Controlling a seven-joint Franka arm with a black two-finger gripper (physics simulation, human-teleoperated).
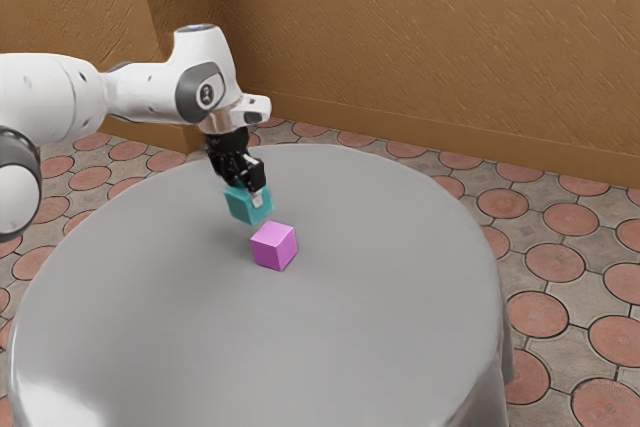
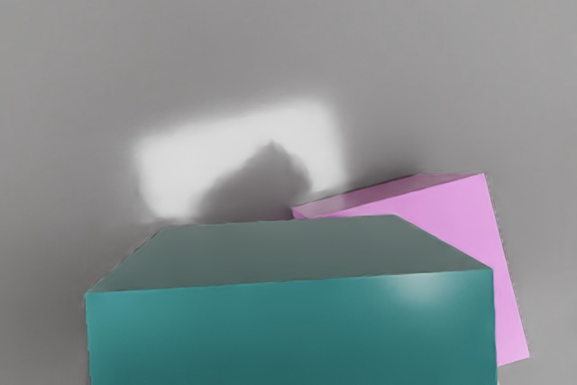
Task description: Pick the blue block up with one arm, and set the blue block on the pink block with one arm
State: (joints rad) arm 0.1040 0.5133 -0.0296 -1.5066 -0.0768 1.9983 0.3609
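A teal-blue block (image 1: pixel 240 207) hangs above the round grey table (image 1: pixel 380 327), held between the black fingers of my gripper (image 1: pixel 246 197), which is shut on it. The pink block (image 1: pixel 274 245) rests on the table just below and toward the exterior view's right of the held block, not touching it. In the wrist view the blue block (image 2: pixel 288 313) looms large right under my hand, and the pink block (image 2: pixel 469 241) peeks out from behind and beside it on the grey tabletop (image 2: pixel 180 42).
The round table has open grey surface all around the two blocks. Its edge drops to a tiled floor (image 1: pixel 570 237); a wooden wall (image 1: pixel 450 37) stands behind.
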